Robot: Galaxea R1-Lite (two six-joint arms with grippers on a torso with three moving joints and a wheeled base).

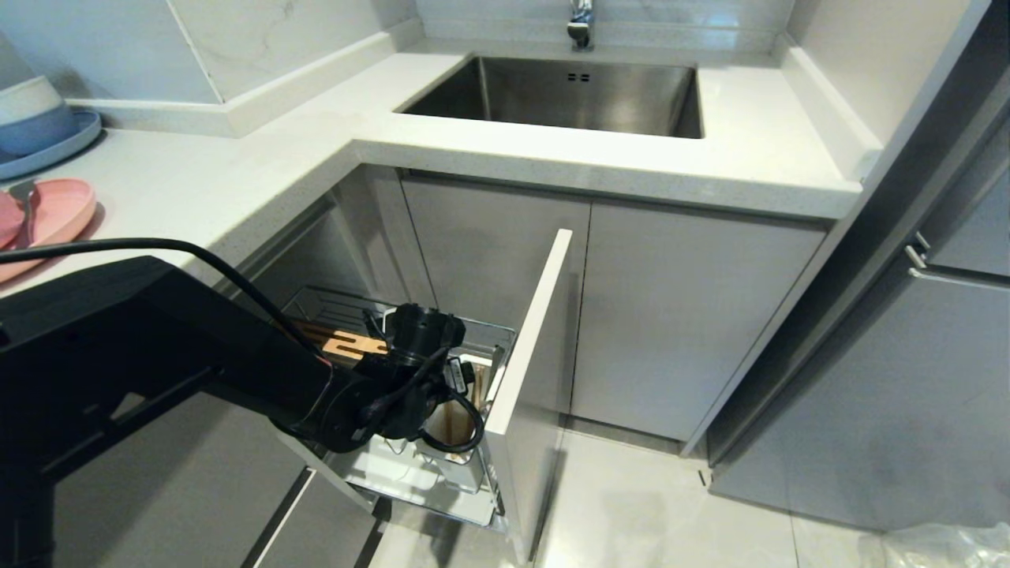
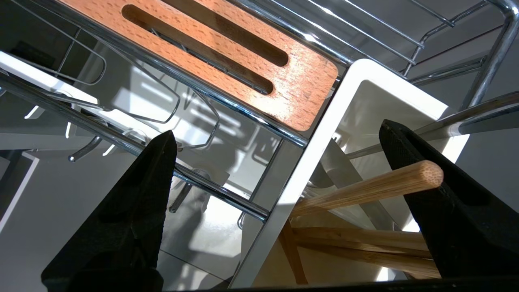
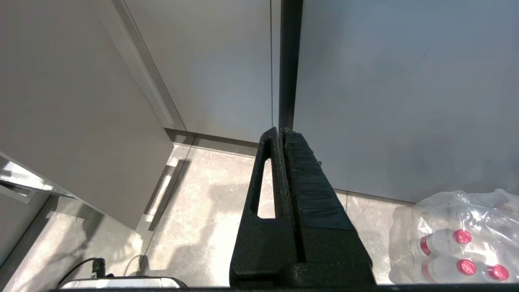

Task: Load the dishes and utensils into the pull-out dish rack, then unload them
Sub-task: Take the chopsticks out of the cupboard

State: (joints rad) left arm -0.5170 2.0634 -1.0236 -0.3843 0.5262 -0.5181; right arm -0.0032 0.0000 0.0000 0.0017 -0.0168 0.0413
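While the pull-out dish rack point(image 1: 410, 394) is drawn out from the lower cabinet beside its grey door front point(image 1: 527, 371), the white table point(image 1: 260, 158) is seen above it, wrapping the corner around a steel sink point(image 1: 568, 95). At the far left of the table, a pink plate point(image 1: 55, 217) is seen flat, with what looks like a metal utensil lying on it; a pink edge at the frame border may be the bowl, but it cannot be told. Just behind it, a blue plate point(image 1: 47, 150) is stacked with blue and white bowls point(image 1: 31, 110).

The left arm is reached down into the rack, and the left pincer point(image 2: 279, 162) is held over the white utensil holder point(image 2: 365, 105), jaws spread wide, nothing gripped. One fingertip point(image 2: 162, 150) is seen over the chrome wires and drip tray, the other just beside the holder's far wall. Inside the holder, the chopsticks point(image 2: 365, 188) are seen leaning, one tip pointing up past the rim close to that finger; contact cannot be told. A silver utensil point(image 2: 340, 170) is also seen in the holder. The slotted wooden bar point(image 2: 243, 61) is seen just beside the holder.

The right pincer point(image 3: 282, 134) is parked low over the floor, clenched on nothing, near a pack of bottled water point(image 3: 458, 239).
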